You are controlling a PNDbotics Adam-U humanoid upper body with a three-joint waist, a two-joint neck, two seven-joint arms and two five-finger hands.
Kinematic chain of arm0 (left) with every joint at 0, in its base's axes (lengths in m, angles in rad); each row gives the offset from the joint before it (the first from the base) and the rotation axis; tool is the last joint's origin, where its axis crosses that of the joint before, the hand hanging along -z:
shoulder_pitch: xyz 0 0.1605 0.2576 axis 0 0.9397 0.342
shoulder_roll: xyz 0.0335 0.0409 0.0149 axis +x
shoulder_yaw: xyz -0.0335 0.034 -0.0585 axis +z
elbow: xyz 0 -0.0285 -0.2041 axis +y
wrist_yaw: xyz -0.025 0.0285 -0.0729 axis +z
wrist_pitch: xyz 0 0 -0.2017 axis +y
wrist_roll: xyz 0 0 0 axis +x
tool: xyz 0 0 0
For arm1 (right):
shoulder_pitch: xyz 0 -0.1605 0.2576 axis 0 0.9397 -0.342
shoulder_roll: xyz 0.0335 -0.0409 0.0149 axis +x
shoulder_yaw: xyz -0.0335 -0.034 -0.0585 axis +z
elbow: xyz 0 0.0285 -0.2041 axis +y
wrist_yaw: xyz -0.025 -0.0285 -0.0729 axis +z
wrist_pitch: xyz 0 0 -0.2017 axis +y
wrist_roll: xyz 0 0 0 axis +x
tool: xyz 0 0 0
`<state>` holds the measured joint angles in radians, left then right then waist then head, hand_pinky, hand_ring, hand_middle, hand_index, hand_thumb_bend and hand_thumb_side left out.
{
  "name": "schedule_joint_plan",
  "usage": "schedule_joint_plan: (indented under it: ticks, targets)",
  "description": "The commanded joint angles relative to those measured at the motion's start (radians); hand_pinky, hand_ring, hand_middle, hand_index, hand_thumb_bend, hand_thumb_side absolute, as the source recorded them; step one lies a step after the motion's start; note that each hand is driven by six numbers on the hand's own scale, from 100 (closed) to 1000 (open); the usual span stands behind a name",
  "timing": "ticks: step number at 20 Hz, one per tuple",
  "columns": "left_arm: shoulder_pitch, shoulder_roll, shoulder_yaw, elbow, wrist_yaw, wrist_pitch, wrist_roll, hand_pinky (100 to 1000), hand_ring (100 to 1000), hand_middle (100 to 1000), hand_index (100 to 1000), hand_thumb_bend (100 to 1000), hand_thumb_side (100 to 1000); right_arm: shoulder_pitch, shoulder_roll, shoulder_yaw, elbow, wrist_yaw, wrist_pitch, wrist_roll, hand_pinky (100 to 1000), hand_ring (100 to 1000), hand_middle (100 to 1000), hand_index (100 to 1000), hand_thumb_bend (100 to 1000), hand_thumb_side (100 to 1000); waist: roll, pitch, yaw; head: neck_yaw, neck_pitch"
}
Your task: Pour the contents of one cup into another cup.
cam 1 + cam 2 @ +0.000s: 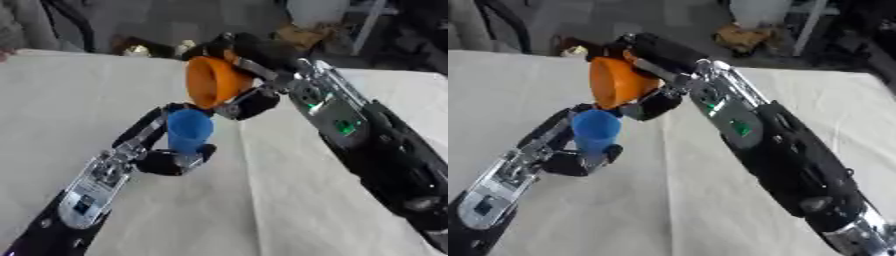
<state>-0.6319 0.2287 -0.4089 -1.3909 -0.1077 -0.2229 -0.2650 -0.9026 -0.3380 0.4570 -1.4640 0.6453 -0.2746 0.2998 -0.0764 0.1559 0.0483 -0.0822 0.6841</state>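
My right hand (248,102) is shut on an orange cup (211,81), holding it tipped on its side above the table's middle. The cup's mouth faces left and down, directly over a blue cup (188,130). My left hand (169,161) is shut on that blue cup and holds it upright, just below the orange one. The two cups almost touch at their rims. What is inside the blue cup is hidden.
A cream cloth covers the table (289,200), with a fold line running down its middle. Beyond the far edge lie dark floor, cluttered objects (741,36) and a white frame leg (811,25).
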Motion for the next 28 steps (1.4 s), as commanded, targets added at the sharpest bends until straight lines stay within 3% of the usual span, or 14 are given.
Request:
schedule_joint_plan:
  ticks: [1, 9, 15, 28]
  targets:
    - [-0.012, 0.011, 0.008, -0.019, 0.005, 0.001, 0.003, 198, 451, 291, 786, 100, 289, -0.019, -0.012, -0.005, -0.024, 0.045, -0.022, 0.003, 684, 479, 430, 886, 100, 100, 0.005, -0.020, -0.002, 0.001, -0.004]
    - [-0.016, 0.008, 0.007, -0.020, 0.006, 0.003, 0.003, 199, 450, 291, 787, 100, 287, -0.028, 0.001, 0.000, -0.034, 0.153, -0.069, 0.011, 688, 486, 423, 897, 100, 100, 0.003, -0.019, -0.001, 0.003, -0.003]
    - [-0.017, 0.009, 0.007, -0.022, 0.008, 0.004, 0.002, 199, 450, 291, 787, 100, 285, -0.030, 0.003, -0.001, -0.039, 0.227, -0.097, 0.004, 689, 423, 431, 902, 100, 100, 0.001, -0.018, -0.002, 0.005, -0.004]
    - [-0.019, 0.008, 0.004, -0.025, 0.009, 0.006, 0.000, 201, 450, 291, 788, 100, 281, -0.037, 0.010, -0.001, -0.049, 0.371, -0.132, -0.007, 690, 460, 464, 912, 100, 100, 0.000, -0.020, -0.001, 0.008, -0.004]
